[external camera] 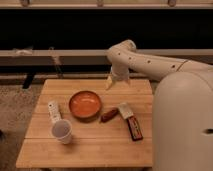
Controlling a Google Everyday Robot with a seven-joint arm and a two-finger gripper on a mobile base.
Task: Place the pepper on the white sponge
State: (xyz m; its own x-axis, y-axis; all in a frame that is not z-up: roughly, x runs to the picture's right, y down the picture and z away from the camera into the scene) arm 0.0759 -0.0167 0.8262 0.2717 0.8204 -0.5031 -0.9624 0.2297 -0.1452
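Note:
The pepper (109, 115) is small, reddish-brown and glossy. It lies on the wooden table (90, 150), just right of the orange bowl (85, 104). The white sponge (125, 110) is a small white block right beside the pepper, on its right, at the far end of a dark bar. My gripper (109, 81) hangs from the white arm over the table's far edge, behind the bowl. It is well above and behind the pepper and holds nothing that I can see.
A flat dark red-and-black bar (135, 129) lies right of the pepper, towards the front. A white stick-like object with dark marks (53, 111) and a white cup (62, 131) stand on the left. My white body (182, 125) fills the right side.

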